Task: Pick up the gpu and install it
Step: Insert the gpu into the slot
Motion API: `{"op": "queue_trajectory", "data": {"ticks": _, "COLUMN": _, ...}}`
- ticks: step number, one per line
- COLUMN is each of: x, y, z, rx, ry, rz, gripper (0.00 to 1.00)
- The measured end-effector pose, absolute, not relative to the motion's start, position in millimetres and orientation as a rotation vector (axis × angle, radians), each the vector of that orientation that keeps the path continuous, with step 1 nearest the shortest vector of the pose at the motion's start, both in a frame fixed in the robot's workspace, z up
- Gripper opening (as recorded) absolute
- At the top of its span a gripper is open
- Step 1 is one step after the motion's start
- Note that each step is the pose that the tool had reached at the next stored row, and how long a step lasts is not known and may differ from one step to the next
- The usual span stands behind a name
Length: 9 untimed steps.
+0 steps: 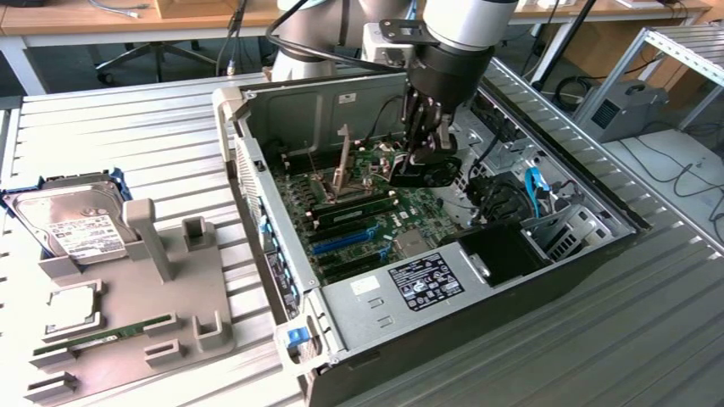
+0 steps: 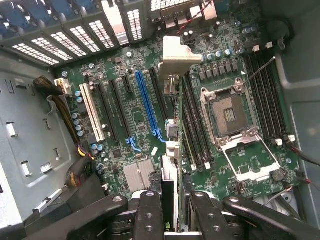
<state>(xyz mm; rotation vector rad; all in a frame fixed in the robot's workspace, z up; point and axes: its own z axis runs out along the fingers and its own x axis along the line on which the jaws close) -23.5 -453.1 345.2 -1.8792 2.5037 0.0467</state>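
Hovering inside the open PC case (image 1: pixel 339 93), gripper (image 2: pixel 169 220) is clamped on the gpu (image 2: pixel 170 145), card held edge-on above the motherboard (image 2: pixel 120 80), approx. over the blue slot (image 2: pixel 147 102), beside the open CPU socket (image 2: pixel 229 112).

— What does the arm (image 1: pixel 476 21) look like from the exterior view?

— A thick round link in pale silver-grey, then a glossy black cylindrical wrist section below it. A flat black bracket with small holes juts from the side of that wrist.

— Any cables?

— A black cable arcs off behind the upper link — where it ends I cannot tell.

— And the gripper (image 1: pixel 426 165)?

— All black: slim linkage bars running down to a bulkier dark end. In the wrist view its fingers (image 2: pixel 149 215) are matte black, rounded bars, with silver pivot pins or screws at the joints — probably pins, though the view is too close to be sure.
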Motion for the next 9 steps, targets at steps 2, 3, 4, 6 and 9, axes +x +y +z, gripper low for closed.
{"op": "queue_trajectory", "data": {"ticks": 2, "x": -23.5, "y": -453.1, "z": 345.2, "rx": -1.887, "ry": 2.498, "rz": 0.047, "gripper": 0.26}}
{"op": "queue_trajectory", "data": {"ticks": 3, "x": -23.5, "y": -453.1, "z": 345.2, "rx": -1.891, "ry": 2.495, "rz": 0.047, "gripper": 0.26}}
{"op": "queue_trajectory", "data": {"ticks": 4, "x": -23.5, "y": -453.1, "z": 345.3, "rx": -1.895, "ry": 2.492, "rz": 0.047, "gripper": 0.26}}
{"op": "queue_trajectory", "data": {"ticks": 6, "x": -23.5, "y": -453.1, "z": 345.3, "rx": -1.903, "ry": 2.486, "rz": 0.047, "gripper": 0.26}}
{"op": "queue_trajectory", "data": {"ticks": 9, "x": -23.5, "y": -453.1, "z": 345.2, "rx": -1.922, "ry": 2.472, "rz": 0.047, "gripper": 0.26}}
